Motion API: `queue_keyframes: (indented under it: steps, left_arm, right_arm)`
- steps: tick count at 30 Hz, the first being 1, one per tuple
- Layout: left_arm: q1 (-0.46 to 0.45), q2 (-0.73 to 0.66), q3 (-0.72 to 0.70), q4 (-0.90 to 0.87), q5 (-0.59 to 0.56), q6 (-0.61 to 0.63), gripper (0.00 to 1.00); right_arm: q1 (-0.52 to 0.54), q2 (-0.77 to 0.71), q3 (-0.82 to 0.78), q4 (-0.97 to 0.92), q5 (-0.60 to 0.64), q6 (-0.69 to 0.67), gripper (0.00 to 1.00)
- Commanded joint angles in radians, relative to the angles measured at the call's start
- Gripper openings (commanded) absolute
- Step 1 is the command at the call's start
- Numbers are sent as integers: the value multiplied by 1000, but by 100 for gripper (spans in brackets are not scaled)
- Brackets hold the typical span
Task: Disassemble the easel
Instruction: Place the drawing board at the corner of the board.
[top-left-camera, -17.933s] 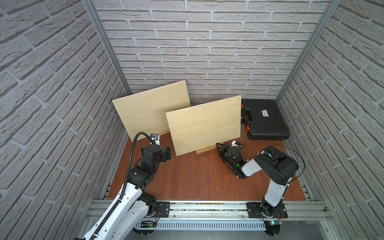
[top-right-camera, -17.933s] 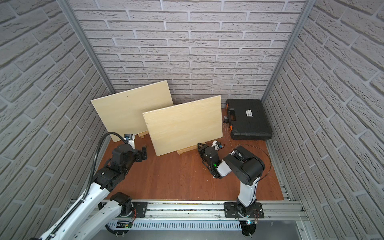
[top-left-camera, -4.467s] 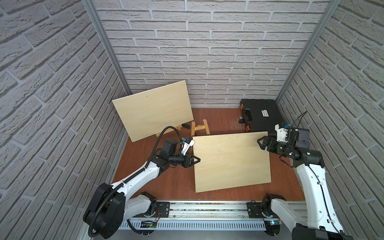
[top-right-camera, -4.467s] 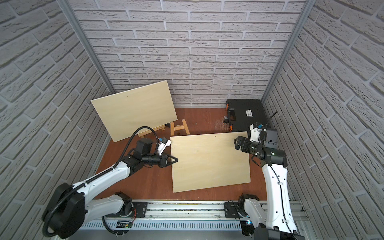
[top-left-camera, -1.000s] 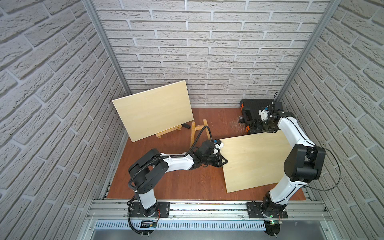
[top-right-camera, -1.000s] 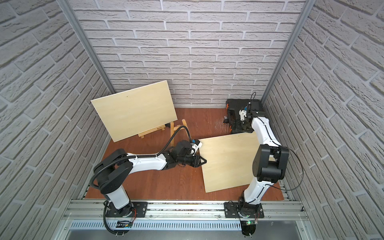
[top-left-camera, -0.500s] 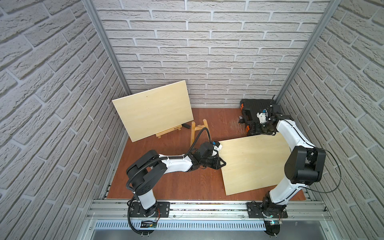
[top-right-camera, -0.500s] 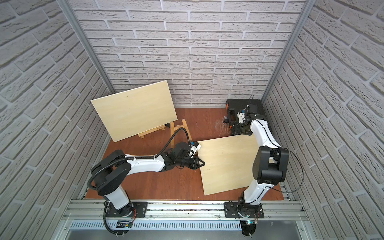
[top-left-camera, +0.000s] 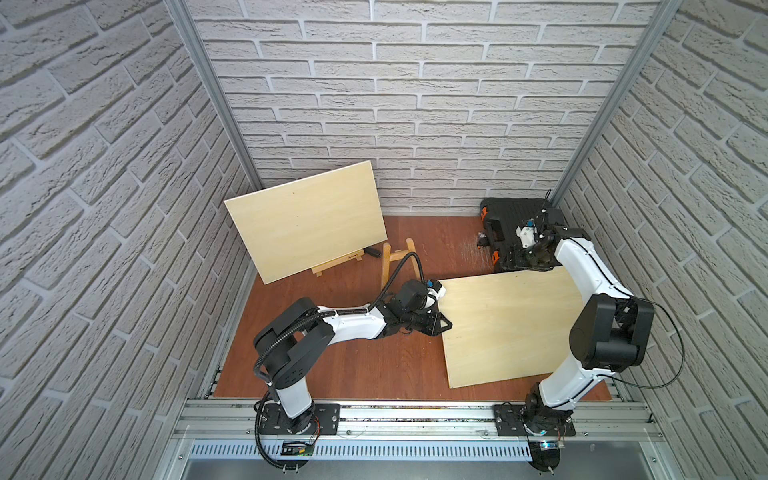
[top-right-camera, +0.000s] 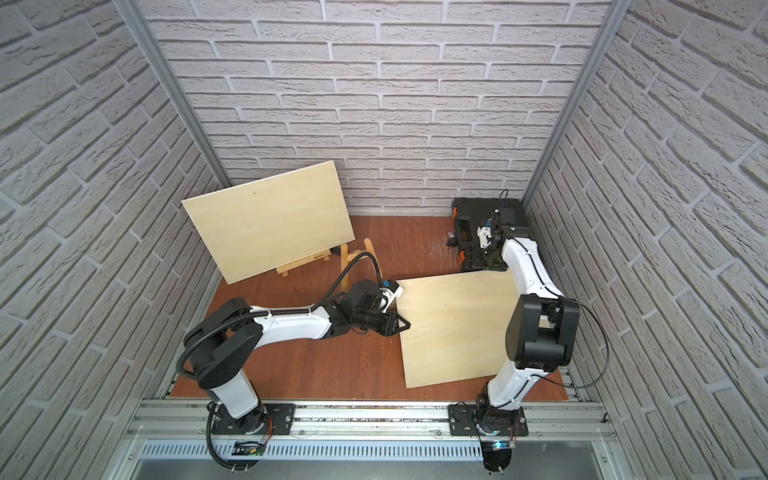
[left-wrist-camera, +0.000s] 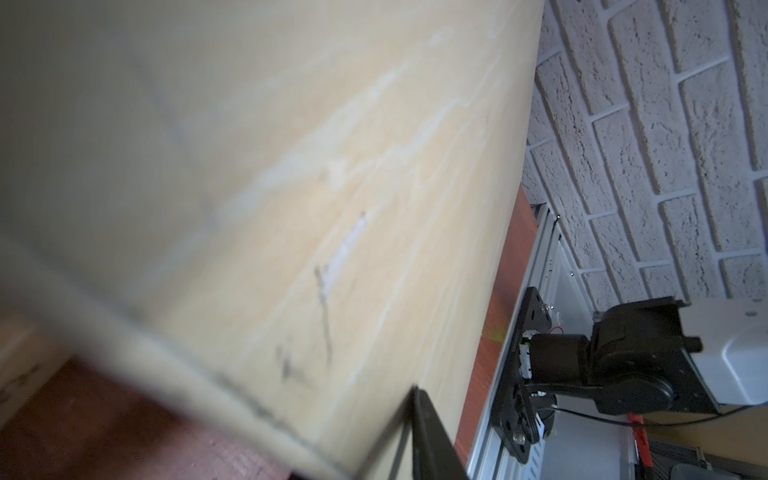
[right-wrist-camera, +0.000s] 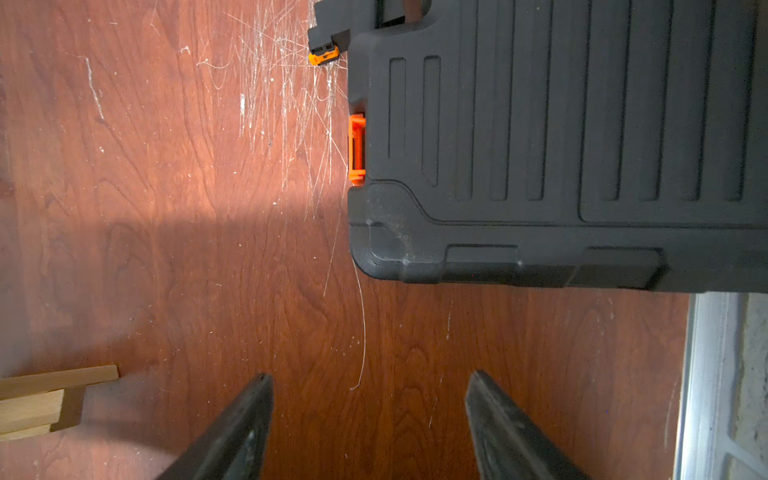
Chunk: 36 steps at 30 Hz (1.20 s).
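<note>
At far left, a board (top-left-camera: 305, 220) is propped on an easel (top-left-camera: 336, 264); a second easel (top-left-camera: 386, 266) is stood just right. At near right a second board (top-left-camera: 511, 324) is placed, a case (top-left-camera: 505, 216) behind it.

- Front left, the floor (top-left-camera: 353, 365) lies bare.
- The flat board (top-left-camera: 511, 328) covers the right side.
- The standing board (top-left-camera: 303, 224), easel (top-left-camera: 386, 266) and case (top-left-camera: 511, 208) block the back.
</note>
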<state>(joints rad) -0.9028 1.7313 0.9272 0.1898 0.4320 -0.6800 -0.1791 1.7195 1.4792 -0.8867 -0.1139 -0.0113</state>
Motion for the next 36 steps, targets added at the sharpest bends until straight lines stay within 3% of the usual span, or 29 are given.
queue_keyframes:
  steps: [1, 23, 36]
  left_arm:
    - [66, 38, 11, -162, -286, 199, 0]
    - [34, 97, 41, -141, -256, 179, 0]
    - [-6, 124, 30, -122, -289, 153, 0]
  right_arm:
    - [0, 29, -15, -95, 2, 13, 75]
    - [25, -42, -191, -37, -4, 32, 73]
    - [26, -94, -238, 10, 34, 47, 80]
